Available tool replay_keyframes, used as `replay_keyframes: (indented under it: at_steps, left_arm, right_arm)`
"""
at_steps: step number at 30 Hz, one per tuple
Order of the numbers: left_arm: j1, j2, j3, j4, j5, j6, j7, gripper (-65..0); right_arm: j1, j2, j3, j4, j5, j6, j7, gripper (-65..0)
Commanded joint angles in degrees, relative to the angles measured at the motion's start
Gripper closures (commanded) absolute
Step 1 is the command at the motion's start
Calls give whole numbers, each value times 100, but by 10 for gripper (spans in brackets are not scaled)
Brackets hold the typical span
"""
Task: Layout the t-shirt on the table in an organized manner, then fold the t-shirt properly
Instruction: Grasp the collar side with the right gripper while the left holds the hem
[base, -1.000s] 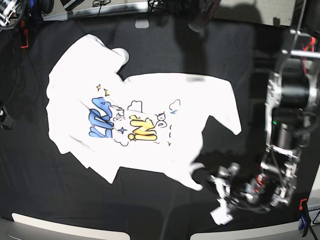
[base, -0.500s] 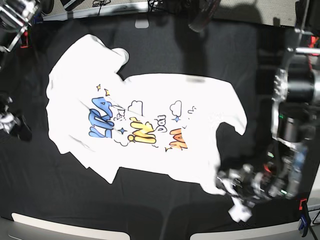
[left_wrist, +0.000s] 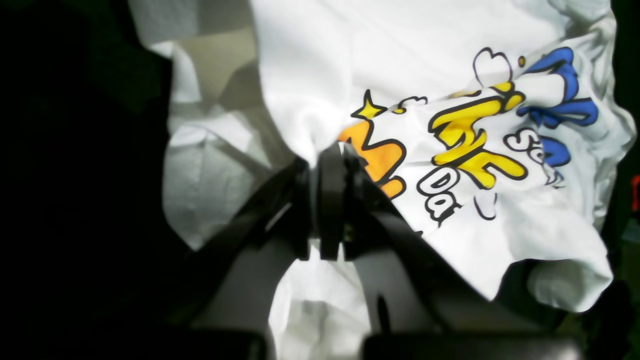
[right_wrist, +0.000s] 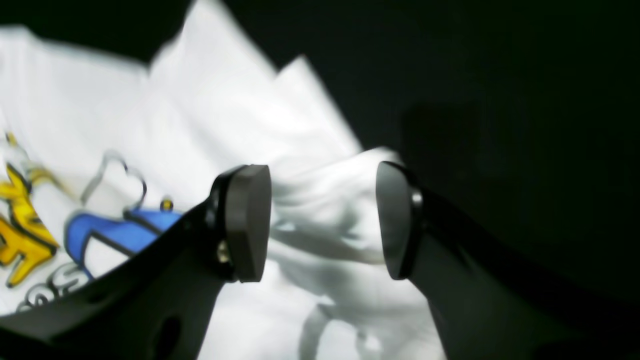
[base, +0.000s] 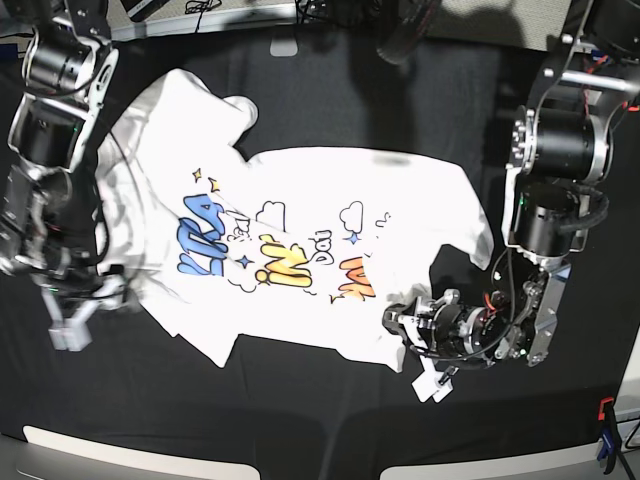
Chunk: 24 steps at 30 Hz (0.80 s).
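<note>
The white t-shirt (base: 330, 185) lies print-up across the black table (base: 300, 410), crumpled along its left side. My left gripper (base: 398, 322) is at the shirt's lower right edge, shut on a pinch of the fabric. In the left wrist view that gripper (left_wrist: 330, 152) bunches the t-shirt (left_wrist: 350, 50) beside the orange letters. My right gripper (base: 85, 300) hovers over the shirt's left edge. The right wrist view shows this gripper (right_wrist: 320, 220) open, with rumpled white t-shirt (right_wrist: 225, 115) below the gap and nothing held.
A red clamp (base: 605, 410) and a blue clamp (base: 603, 450) sit at the table's near right corner. Cables (base: 200, 10) lie beyond the far edge. Both arms' upper links rise at the left and right sides of the base view.
My right arm has swung in from the left and come over the shirt's left edge. My left gripper, still holding the fabric, moved out to the right and then back, uncovering the orange print.
</note>
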Motion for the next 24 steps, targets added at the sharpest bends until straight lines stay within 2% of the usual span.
replay_keyframes:
  at_steps: [1,3,4,8,11,15,17,24]
  left_arm:
    - [-216,-22,-22,85,-98,-24,-76,0]
    - [-216,-42,-22,85,-96,-22,-66,0]
    - [-216,-42,-22,85,-94,-24,-59,0]
    - [-216,-39,-22,85,-96,-24,-61,0]
    - [-219,-39,-22,85,-94,-24,-63,0]
    - [-219,-39,-22,85,-94,-26,-63,0]
    - [-219,-39,-22,85,-94,-24,-63,0]
    - [-219,-39,-22,85,-96,-24,-63,0]
  right_arm:
    - [208,96,-151,-127,13,36,129,-324]
    - [254,101,-452,-531,11,36,138,-307]
    - [245,98,-560,-645,11,36,133,-263]
    - [122,98,-728,-710,-140,36,-195,0]
    - [85,101,-713,-525,-31,36,-778,0]
    - [-326,96,-713,306,643,36,-1325,0]
    - [-706,96,-713,933,837,36,-1512,0]
    - [-2105,96,-713,2835,837,36,-1759,0]
